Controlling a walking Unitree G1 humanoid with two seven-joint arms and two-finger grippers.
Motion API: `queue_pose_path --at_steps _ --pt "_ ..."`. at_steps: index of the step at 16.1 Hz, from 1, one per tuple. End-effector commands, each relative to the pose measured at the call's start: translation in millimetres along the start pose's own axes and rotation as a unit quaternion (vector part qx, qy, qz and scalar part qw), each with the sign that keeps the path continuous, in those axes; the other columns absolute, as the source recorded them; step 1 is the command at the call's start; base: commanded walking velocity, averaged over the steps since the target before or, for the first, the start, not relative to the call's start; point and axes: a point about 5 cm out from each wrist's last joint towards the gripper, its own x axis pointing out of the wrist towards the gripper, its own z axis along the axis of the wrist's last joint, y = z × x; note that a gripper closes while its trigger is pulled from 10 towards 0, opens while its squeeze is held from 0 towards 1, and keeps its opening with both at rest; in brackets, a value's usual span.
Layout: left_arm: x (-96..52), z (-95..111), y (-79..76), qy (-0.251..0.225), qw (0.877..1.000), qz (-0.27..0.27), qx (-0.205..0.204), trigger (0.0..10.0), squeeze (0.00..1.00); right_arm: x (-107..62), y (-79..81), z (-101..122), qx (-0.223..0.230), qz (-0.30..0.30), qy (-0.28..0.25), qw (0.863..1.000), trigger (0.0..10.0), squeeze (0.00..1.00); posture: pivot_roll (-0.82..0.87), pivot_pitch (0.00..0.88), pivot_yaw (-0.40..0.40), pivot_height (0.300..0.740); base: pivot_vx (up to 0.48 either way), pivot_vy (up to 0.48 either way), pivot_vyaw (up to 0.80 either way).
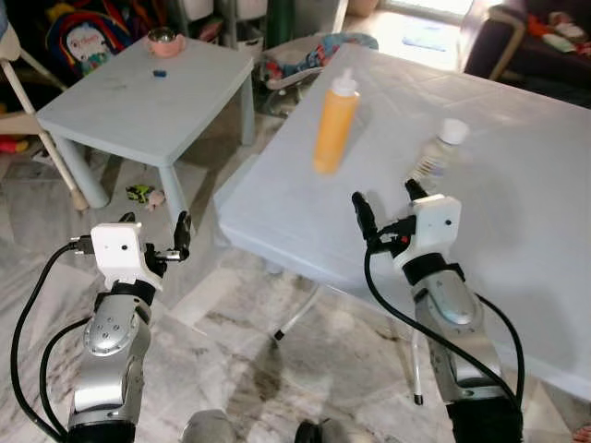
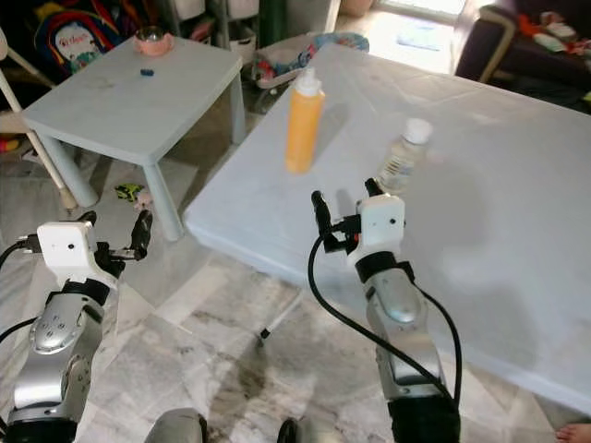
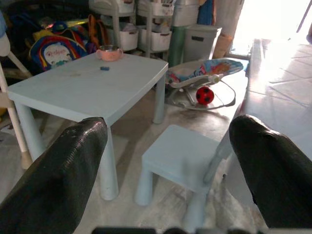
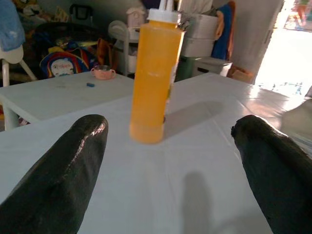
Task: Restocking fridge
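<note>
An orange squeeze bottle (image 1: pixel 334 123) with a white nozzle stands upright on the big white table (image 1: pixel 517 212), near its left edge. A clear bottle (image 1: pixel 439 152) with a white cap stands to its right. My right gripper (image 1: pixel 388 201) hovers open over the table's near edge, just short of both bottles. The orange bottle (image 4: pixel 153 78) appears straight ahead between its spread fingers (image 4: pixel 63 165), well beyond the tips. My left gripper (image 1: pixel 155 226) is open and holds nothing, raised over the floor left of the table.
A low pale-blue table (image 1: pixel 148 101) with a pink bowl (image 1: pixel 166 41) stands at the left, and a small stool (image 3: pixel 180 156) beside it. A baby bouncer (image 3: pixel 204 78) with a red ball, storage bins, a backpack (image 1: pixel 88 37) and a dark sofa (image 1: pixel 545 37) lie beyond.
</note>
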Motion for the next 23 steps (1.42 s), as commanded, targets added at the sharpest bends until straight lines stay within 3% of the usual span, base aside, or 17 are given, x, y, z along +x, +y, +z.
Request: queue_pose_path --at_steps 1,4,11,14,18,23 --pt "3.0 0.2 -2.7 0.0 1.0 -0.008 0.004 10.0 0.0 2.6 0.6 9.1 -0.003 0.007 -0.021 1.0 10.0 0.0 0.03 0.08 -0.055 0.74 0.42 0.0 0.0" --pt "5.4 1.6 -3.1 -0.003 1.0 -0.008 0.009 10.0 0.0 1.7 1.5 7.8 -0.001 0.006 -0.02 1.0 10.0 0.0 0.03 0.079 -0.052 0.74 0.387 0.0 0.0" --pt "2.0 -0.8 0.6 -0.002 1.0 -0.002 0.01 10.0 0.0 1.7 5.4 4.3 0.001 0.012 -0.018 1.0 10.0 0.0 0.04 0.072 -0.059 0.74 0.0 0.0 0.0" --pt "3.0 -1.9 1.9 0.0 1.0 0.0 0.014 10.0 0.0 5.0 10.4 4.9 0.003 0.044 -0.021 0.999 10.0 0.0 0.04 0.07 -0.063 0.74 0.0 0.0 0.0" --pt "5.8 -2.8 -1.4 0.002 1.0 -0.002 0.019 10.0 0.0 28.1 5.3 8.0 -0.019 0.089 -0.026 0.996 10.0 0.0 0.05 0.081 -0.059 0.74 0.0 0.0 0.0" --pt "2.2 -1.4 3.0 0.001 1.0 0.002 0.027 10.0 0.0 46.7 -0.4 17.8 -0.008 0.067 -0.047 0.997 10.0 0.0 0.07 0.095 -0.065 0.74 0.0 0.0 0.39"
